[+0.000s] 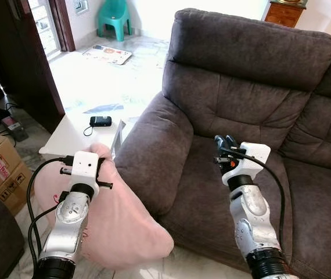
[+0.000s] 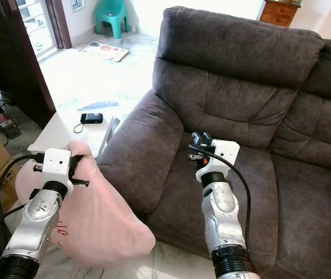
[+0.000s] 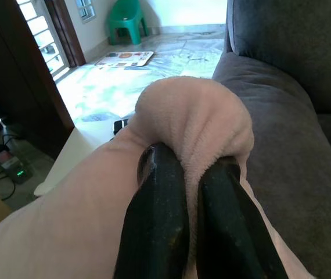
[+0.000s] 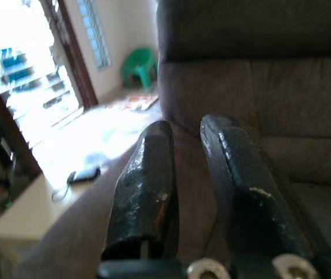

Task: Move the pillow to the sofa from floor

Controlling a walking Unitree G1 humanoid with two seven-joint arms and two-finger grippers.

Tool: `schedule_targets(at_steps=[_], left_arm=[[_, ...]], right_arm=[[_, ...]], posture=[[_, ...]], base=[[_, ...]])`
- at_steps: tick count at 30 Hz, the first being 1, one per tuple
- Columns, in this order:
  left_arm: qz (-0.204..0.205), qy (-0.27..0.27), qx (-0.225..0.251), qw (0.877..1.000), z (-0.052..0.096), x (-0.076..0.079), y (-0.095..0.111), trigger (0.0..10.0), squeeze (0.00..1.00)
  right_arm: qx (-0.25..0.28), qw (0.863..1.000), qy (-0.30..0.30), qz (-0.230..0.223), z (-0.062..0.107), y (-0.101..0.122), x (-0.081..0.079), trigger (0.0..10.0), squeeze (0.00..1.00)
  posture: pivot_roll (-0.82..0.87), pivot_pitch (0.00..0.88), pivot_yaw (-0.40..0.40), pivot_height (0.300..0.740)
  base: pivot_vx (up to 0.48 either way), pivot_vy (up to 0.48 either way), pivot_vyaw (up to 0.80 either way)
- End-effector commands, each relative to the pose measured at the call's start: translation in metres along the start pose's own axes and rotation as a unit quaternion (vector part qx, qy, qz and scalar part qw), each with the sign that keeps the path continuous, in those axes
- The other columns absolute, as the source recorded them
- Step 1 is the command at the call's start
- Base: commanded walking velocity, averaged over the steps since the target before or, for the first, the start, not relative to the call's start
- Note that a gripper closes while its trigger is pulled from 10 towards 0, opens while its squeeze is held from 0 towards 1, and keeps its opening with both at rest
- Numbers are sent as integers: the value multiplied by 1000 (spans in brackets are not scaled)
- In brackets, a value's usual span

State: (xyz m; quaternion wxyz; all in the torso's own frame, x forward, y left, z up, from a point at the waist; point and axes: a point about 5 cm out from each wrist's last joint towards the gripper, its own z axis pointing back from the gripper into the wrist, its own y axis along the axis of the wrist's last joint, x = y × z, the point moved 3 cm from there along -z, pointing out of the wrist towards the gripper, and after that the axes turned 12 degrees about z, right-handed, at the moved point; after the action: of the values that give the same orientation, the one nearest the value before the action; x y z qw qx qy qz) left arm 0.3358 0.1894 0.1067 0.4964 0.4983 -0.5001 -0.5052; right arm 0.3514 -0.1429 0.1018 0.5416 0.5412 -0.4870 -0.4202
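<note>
While the left pincer [image 3: 191, 192] pinches a fold at the top of the pink pillow [image 1: 125, 224], the pillow hangs in the air beside the outer face of the sofa [image 1: 258, 116] armrest, clear of the seat and apparently off the floor [image 1: 107, 75]. The two black fingers [image 3: 159, 215] are closed narrowly, with plush fabric bunched between them. The right pincer [image 1: 225, 143] hovers over the seat cushion, its fingers a narrow gap apart and holding nothing.

The grip looks like the weak point. Only a small ridge of soft cover is caught, so the weight of the hanging bulk could pull the fabric out of the fingers during a swing. The armrest stands between the pillow and the seat; if the lift is too low, the lower part would likely drag on the arm and be tugged loose or snag. A wide sideways sweep could also brush the low white table [image 1: 72, 136] just beside the pillow, where a small dark device [image 1: 100, 121] lies with its cord.

The sofa is dark grey-brown tufted fabric. The floor is pale, glossy marble-like tile, brightly lit. A green plastic chair [image 1: 114, 17] stands far back, a mat [image 1: 107, 54] before it, and cardboard boxes [image 1: 3, 171] sit at the robot's left.
</note>
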Motion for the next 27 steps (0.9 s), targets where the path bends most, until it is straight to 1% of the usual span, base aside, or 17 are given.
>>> schedule_targets(at_steps=[1,3,5,6,8,12,15,16,18,19,20,21,22,23,24,25,27], left_arm=[[5,-19,84,996,-6,10,42,10000,0],[8,-20,85,996,-7,11,43,10000,0],[12,-21,88,996,-8,12,45,10000,0],[12,-21,89,996,-8,12,46,10000,0],[13,-21,90,996,-9,13,47,10000,0],[15,-21,92,995,-9,13,48,10000,0],[21,-21,94,995,-11,13,49,10000,0],[21,-21,94,995,-11,13,49,10000,0],[26,-21,97,995,-12,15,51,10000,0],[29,-25,98,994,-14,18,53,10000,0],[29,-25,98,994,-14,18,53,10000,0],[35,-31,100,994,-16,23,56,10000,0],[42,-45,106,992,-18,31,62,10000,0],[47,-64,112,991,-20,41,71,10000,0],[47,-64,112,991,-20,41,71,10000,0],[50,-78,118,989,-22,49,79,10000,0],[71,-90,132,985,-24,56,94,10000,0]], right_arm=[[-52,998,37,19,6,-21,-6,10000,0],[-100,992,74,31,11,-37,-8,10000,0],[-141,983,103,64,17,-51,-10,10000,0],[-148,978,124,84,20,-55,-11,10000,0],[-156,969,161,105,25,-58,-15,10000,0],[-192,956,192,110,31,-68,-15,10000,0],[-226,934,250,118,43,-80,-23,10000,0],[-226,934,250,118,43,-80,-23,10000,0],[-248,926,257,123,47,-89,-24,10000,0],[-259,929,240,113,48,-93,-21,10000,0],[-259,929,240,113,48,-93,-21,10000,0],[-236,944,214,84,43,-86,-20,10000,0],[-210,956,195,56,37,-77,-18,10000,0],[-194,962,189,46,33,-70,-17,10000,0],[-194,962,189,46,33,-70,-17,10000,0],[-184,964,185,52,30,-66,-16,10000,0],[-171,966,182,59,27,-60,-14,10000,0]], posture=[[148,0,-74,740],[147,0,-79,740],[144,0,-83,740],[146,0,-87,740],[151,0,-90,740],[143,0,-94,740],[142,0,-98,740],[142,0,-98,740],[146,0,-103,740],[149,0,-105,740],[149,0,-105,740],[150,0,-106,740],[148,0,-106,740],[142,0,-103,740],[142,0,-103,740],[141,0,-103,740],[141,0,-103,740]], base=[[0,0,0],[0,0,0],[0,0,0],[0,0,0],[0,0,0],[0,0,0],[0,0,0],[0,0,0],[0,0,0],[0,0,0],[0,0,0],[0,0,0],[0,0,0],[0,0,0],[0,0,0],[0,0,0],[0,0,0]])
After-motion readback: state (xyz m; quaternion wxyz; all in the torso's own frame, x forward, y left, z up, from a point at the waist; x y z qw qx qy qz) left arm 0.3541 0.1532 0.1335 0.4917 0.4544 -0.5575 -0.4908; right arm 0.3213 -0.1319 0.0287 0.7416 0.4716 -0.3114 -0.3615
